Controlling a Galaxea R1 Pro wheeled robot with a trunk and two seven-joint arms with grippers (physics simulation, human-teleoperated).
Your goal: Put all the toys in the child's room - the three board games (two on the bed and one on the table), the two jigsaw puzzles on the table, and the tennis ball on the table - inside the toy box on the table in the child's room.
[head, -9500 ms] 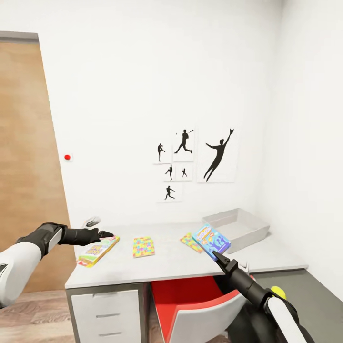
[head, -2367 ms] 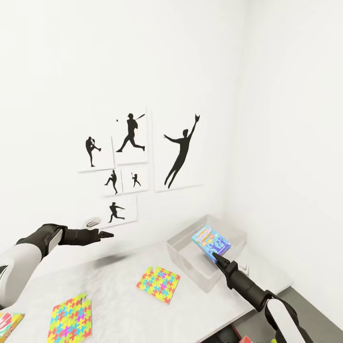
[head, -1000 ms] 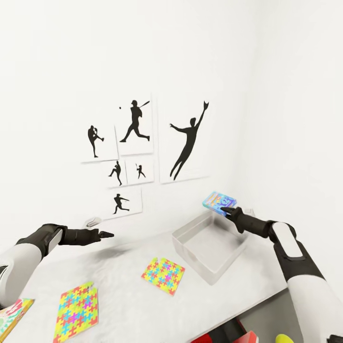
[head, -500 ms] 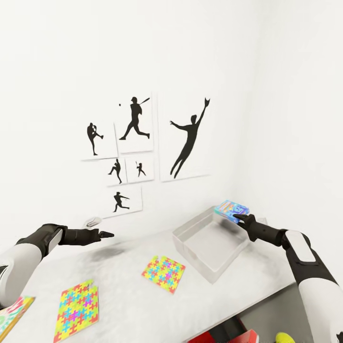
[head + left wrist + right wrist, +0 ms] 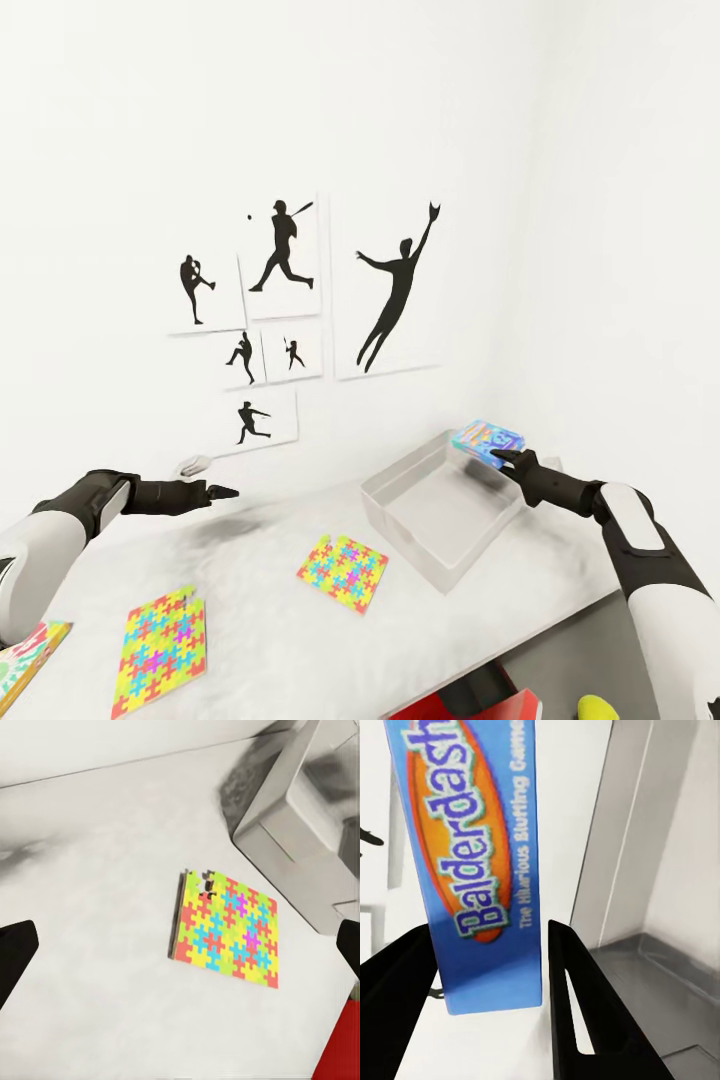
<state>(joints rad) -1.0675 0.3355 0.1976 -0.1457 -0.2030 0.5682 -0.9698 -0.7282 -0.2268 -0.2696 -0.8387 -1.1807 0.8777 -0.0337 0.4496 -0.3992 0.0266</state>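
My right gripper (image 5: 503,457) is shut on the small blue board game (image 5: 486,438), held tilted in the air above the far right corner of the toy box (image 5: 443,577). The right wrist view shows the blue board game (image 5: 480,862), printed "Balderdash", between the dark fingers (image 5: 585,1005), with the toy box (image 5: 660,967) beyond. Two jigsaw puzzles (image 5: 343,573) (image 5: 160,650) lie flat on the table (image 5: 260,560). A red-and-green board game (image 5: 25,650) lies at the left edge. My left gripper (image 5: 226,491) hovers open over the table, above a jigsaw puzzle (image 5: 229,930). The tennis ball (image 5: 597,708) peeks in low right.
The table stands in a white corner, with baseball-player silhouette pictures (image 5: 300,300) on the back wall and a bare wall close on the right. A red chair (image 5: 470,702) is tucked under the table's front edge. The small grey object (image 5: 193,466) is part of my left gripper.
Over the last second my right gripper carried the blue board game right and slightly down, above the toy box's far corner; in the last half second it barely moved. The left arm stayed still.
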